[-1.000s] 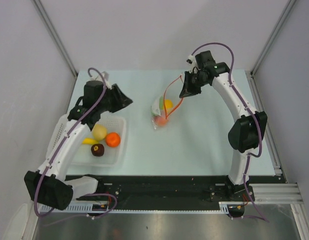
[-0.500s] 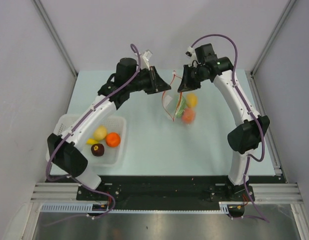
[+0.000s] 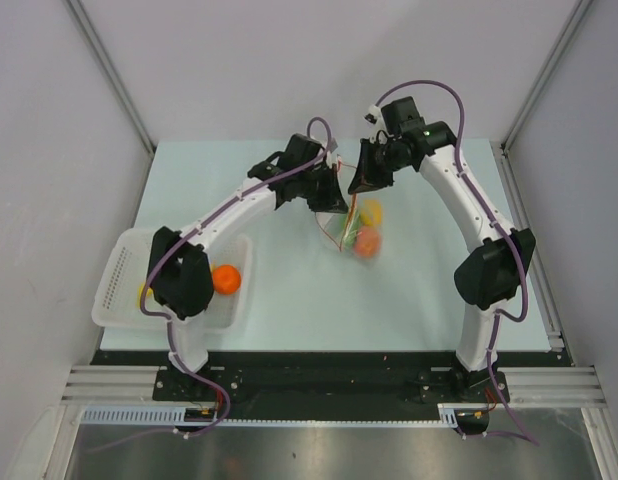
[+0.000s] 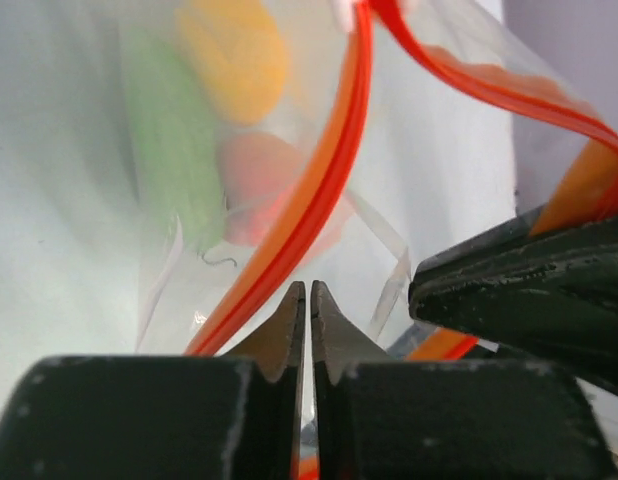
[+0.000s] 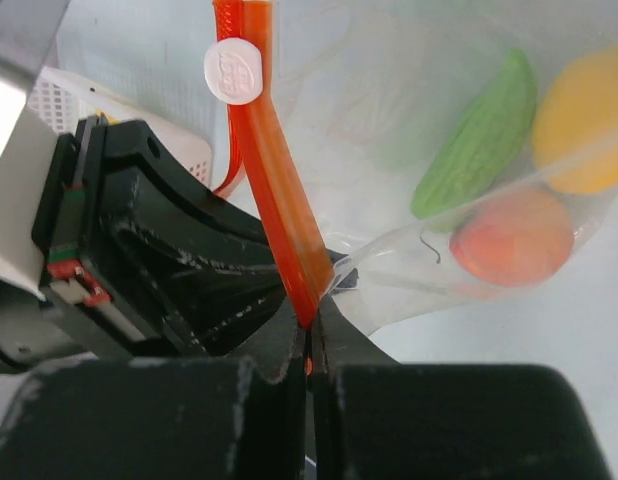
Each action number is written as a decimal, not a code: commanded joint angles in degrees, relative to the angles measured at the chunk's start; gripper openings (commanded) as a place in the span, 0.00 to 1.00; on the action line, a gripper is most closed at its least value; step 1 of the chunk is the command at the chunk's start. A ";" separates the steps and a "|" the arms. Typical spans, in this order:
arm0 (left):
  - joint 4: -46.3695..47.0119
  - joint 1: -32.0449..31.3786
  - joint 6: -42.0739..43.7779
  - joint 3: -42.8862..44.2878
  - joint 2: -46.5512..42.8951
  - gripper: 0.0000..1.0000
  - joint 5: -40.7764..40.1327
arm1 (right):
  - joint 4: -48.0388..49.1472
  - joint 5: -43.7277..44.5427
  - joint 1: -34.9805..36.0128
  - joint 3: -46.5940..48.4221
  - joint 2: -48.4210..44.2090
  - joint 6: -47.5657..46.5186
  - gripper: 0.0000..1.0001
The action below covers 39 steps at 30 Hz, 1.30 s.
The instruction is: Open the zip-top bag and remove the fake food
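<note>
The zip-top bag (image 3: 351,228) hangs between my two grippers above the table's middle. It holds fake food: a yellow piece (image 5: 589,120), a green piece (image 5: 479,135) and a peach piece (image 5: 511,238). My right gripper (image 5: 311,315) is shut on the red-orange zip strip (image 5: 274,180) below its white slider (image 5: 232,72); it is at the bag's right in the top view (image 3: 367,180). My left gripper (image 4: 308,285) is shut at the bag's mouth beside the strip (image 4: 329,170), with a sliver of orange between its jaws; it is at the bag's left in the top view (image 3: 329,198).
A white mesh basket (image 3: 124,270) stands at the table's front left with an orange fruit (image 3: 225,279) in it; the left arm's elbow hides most of the rest. The grippers are nearly touching, and the left one's black body (image 5: 159,250) fills the right wrist view's left side.
My left arm has swung from over the basket across to the bag and is now shut at its mouth. The right gripper has kept its hold; the bag has shifted slightly right.
</note>
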 commanded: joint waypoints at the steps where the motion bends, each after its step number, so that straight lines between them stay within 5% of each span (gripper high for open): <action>1: -2.73 -2.60 2.69 5.34 0.20 0.01 -7.80 | 2.91 -1.65 0.92 0.09 -0.96 4.67 0.00; 8: -1.07 -5.42 3.48 3.94 2.76 0.00 -19.50 | 5.99 -3.75 1.54 -3.16 -1.14 10.31 0.00; 23: 8.25 -5.60 0.23 -1.95 8.03 0.01 -17.50 | 4.15 -6.39 -1.36 -3.16 -1.58 8.29 0.00; 39: 5.17 -5.60 2.16 0.69 16.47 0.32 -20.22 | 3.18 -6.83 -1.98 -4.57 -2.20 6.54 0.00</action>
